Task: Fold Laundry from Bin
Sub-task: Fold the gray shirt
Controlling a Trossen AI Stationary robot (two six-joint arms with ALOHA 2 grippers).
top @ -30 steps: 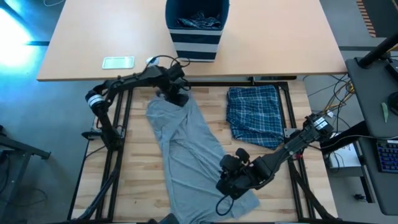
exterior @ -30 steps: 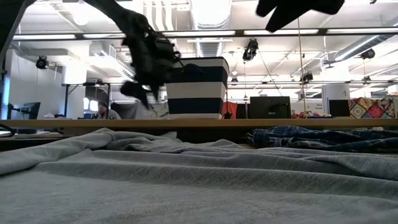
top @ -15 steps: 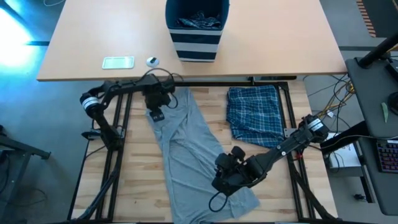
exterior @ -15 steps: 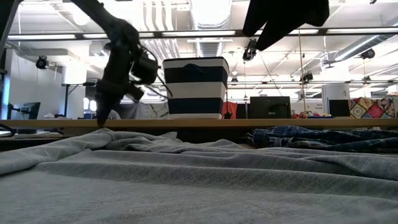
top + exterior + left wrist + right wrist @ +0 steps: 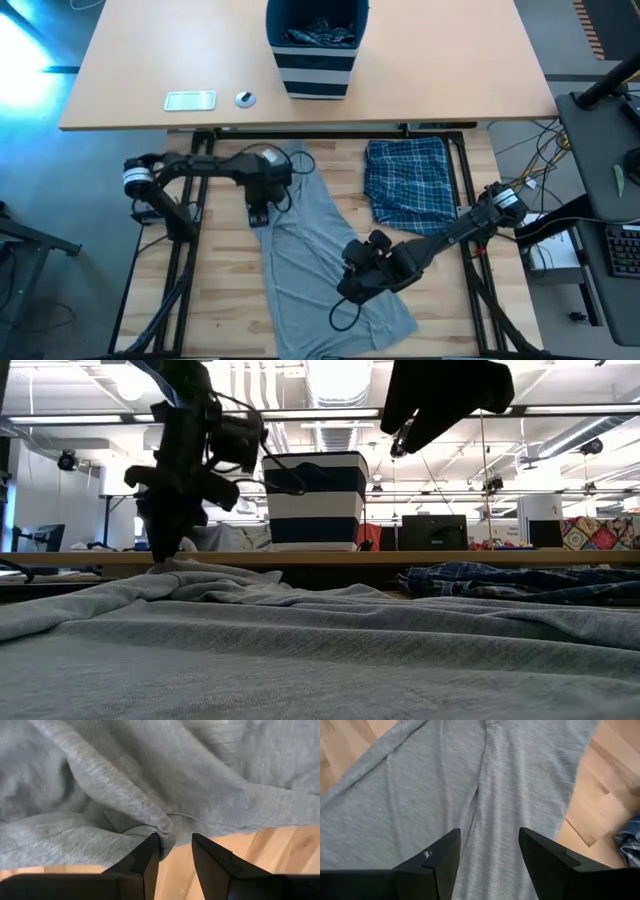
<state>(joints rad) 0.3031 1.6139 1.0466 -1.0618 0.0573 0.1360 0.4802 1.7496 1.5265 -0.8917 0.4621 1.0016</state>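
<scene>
A grey garment (image 5: 320, 250) lies spread on the wooden table (image 5: 225, 290), running from far left to near right. My left gripper (image 5: 258, 214) points down at the garment's left edge, its fingers a little apart about a puckered fold (image 5: 165, 831). My right gripper (image 5: 487, 837) hangs open over the garment's near part (image 5: 352, 285), clear of the cloth. Folded blue-and-white plaid laundry (image 5: 408, 185) rests flat at the table's right. The striped navy bin (image 5: 315, 60) stands on the far desk with more laundry (image 5: 318, 35) inside. My left gripper comes from above, pointing down, onto the grey garment's bunched left edge (image 5: 161, 827). The puckered fold lies against one fingertip (image 5: 154, 845); bare wood shows in the gap beside the other. The cloth lies slack on the table.
The pale desk (image 5: 450, 70) at the far side also bears a flat pale card (image 5: 190, 100) and a small round thing (image 5: 245, 98). Black frame rails (image 5: 185, 250) run along the table's left and right. Bare wood lies to the garment's near left.
My left gripper has gone from the garment's far end toward the table's near edge and down, rolling its wrist, and now stands with its fingertips at the garment's left edge. My right gripper has drifted a little toward the table's left above the cloth.
</scene>
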